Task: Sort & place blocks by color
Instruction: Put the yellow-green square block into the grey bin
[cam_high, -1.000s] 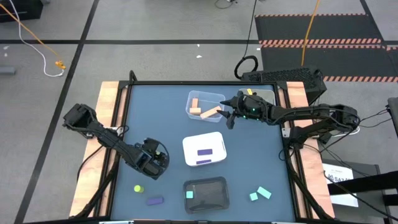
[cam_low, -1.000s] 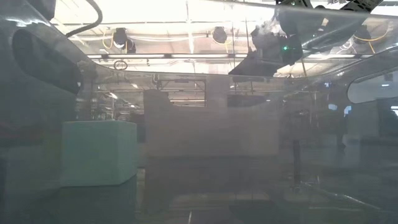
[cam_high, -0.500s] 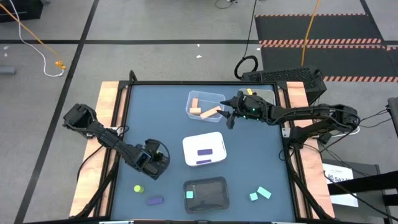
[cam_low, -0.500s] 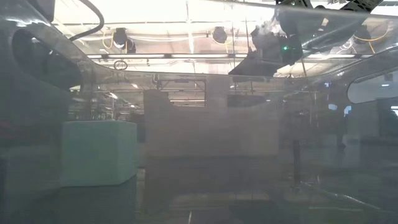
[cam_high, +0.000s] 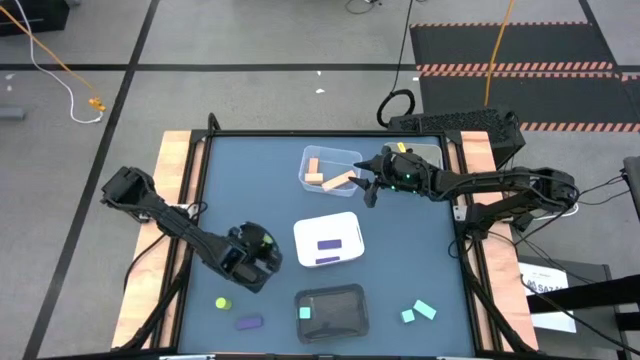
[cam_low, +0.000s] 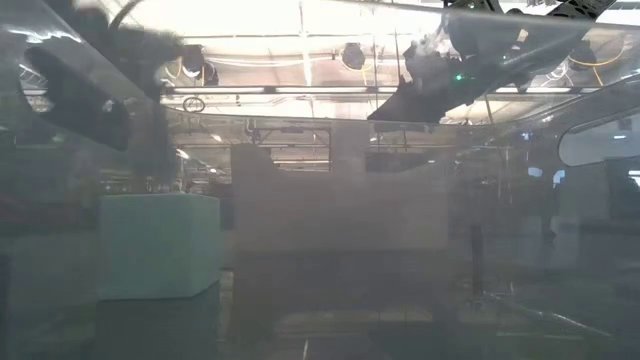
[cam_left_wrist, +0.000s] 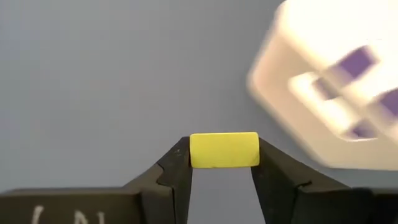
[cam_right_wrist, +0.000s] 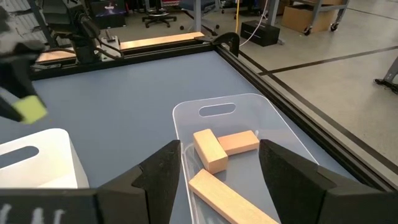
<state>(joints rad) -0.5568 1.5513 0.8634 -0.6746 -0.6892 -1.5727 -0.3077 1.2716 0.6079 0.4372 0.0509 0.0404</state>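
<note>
My left gripper (cam_left_wrist: 224, 163) is shut on a small yellow-green block (cam_left_wrist: 224, 150) over the table's left half, just left of the white tray (cam_high: 340, 225), which holds two purple blocks (cam_high: 327, 243). My right gripper (cam_right_wrist: 221, 168) hangs open at the right end of the clear tray (cam_high: 345, 157). Salmon-orange blocks (cam_right_wrist: 217, 148) lie on the clear tray's floor. A teal block (cam_high: 305, 313) lies in the black tray (cam_high: 345, 322). On the table near the front edge rest a yellow-green cylinder (cam_high: 222, 302), a purple block (cam_high: 248, 322) and two teal blocks (cam_high: 418, 312). My left gripper pinches the yellow-green block by its two short ends (cam_left_wrist: 194, 151) between the tips of its two fingers (cam_left_wrist: 177, 171). The fingers come from above, pointing down at the table. The block sits level across the gap; the right wrist view shows the block (cam_right_wrist: 29, 109) clear of the table.
The table has a raised black rim (cam_high: 200, 200) with wooden side strips. A teal block (cam_low: 160, 245) fills the left of the low view, close to that camera. Bare blue table surface lies at the far left and between the trays.
My left gripper has gone a little toward the table's right edge and the white tray, carrying the yellow-green block. In the low view its arm has swung into the upper left. My right gripper has kept still.
</note>
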